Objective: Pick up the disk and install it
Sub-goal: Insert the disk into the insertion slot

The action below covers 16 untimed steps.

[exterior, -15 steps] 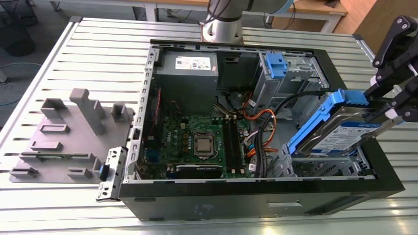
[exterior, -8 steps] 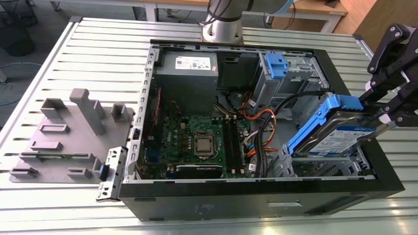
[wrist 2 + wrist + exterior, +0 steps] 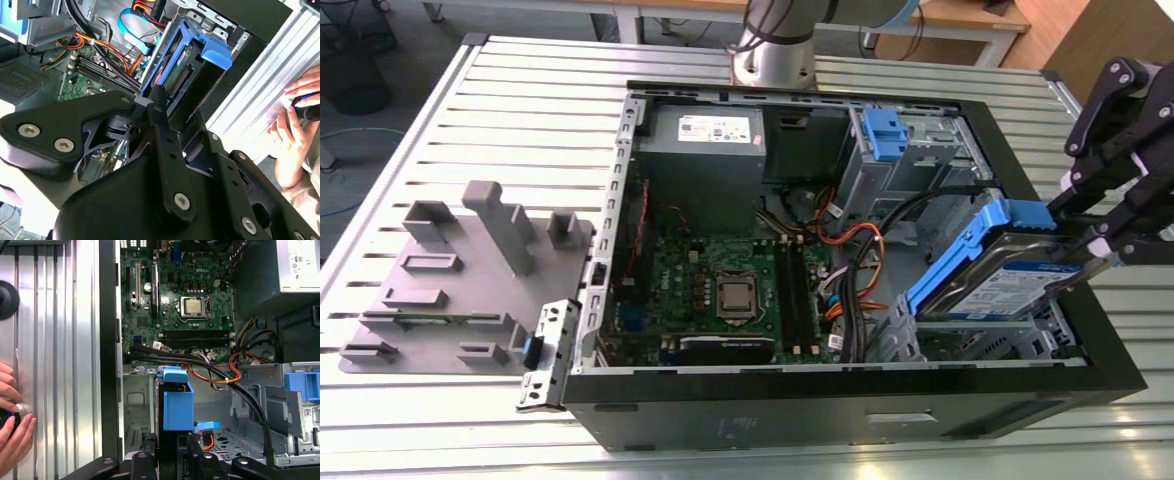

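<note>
The disk point(image 3: 1003, 272), silver with a blue-and-white label and blue side rails, hangs tilted over the drive cage point(image 3: 974, 338) at the corner of the open computer case point(image 3: 787, 412) on the exterior view's right. My black gripper point(image 3: 1091, 238) is shut on its outer end from that side. In the second wrist view the disk point(image 3: 182, 67) points away from the fingers point(image 3: 159, 107) toward the case interior. The first wrist view shows its blue rail point(image 3: 177, 402) just above the gripper point(image 3: 172, 452).
Inside the case lie the green motherboard point(image 3: 734, 290), a grey power supply point(image 3: 707, 132), orange and black cables point(image 3: 854, 240) and another blue caddy point(image 3: 887, 135). A grey holder block point(image 3: 454, 270) stands on the slatted table. A person's hand point(image 3: 295, 125) rests beside the case.
</note>
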{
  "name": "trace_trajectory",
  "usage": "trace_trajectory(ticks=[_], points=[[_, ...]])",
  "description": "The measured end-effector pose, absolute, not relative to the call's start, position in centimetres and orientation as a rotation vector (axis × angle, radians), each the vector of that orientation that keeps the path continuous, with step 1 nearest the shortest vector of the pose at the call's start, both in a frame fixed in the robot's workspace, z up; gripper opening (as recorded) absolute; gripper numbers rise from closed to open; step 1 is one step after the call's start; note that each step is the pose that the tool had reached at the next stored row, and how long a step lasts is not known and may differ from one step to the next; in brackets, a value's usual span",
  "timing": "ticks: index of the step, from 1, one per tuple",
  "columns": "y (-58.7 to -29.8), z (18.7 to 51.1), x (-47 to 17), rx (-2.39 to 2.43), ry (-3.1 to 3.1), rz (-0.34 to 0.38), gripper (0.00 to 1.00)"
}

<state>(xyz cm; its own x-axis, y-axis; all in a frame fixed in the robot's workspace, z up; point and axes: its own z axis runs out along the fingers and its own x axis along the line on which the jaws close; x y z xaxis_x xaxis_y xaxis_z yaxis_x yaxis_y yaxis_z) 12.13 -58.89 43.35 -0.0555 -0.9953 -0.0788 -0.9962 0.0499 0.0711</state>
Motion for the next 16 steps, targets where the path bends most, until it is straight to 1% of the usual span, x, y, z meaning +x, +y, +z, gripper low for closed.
trace_trajectory(ticks=[6, 16], points=[[-58.9, 42.3, 12.1, -2.153, 2.270, 0.166, 0.35], [-58.9, 41.5, 12.1, -2.153, 2.270, 0.166, 0.35]])
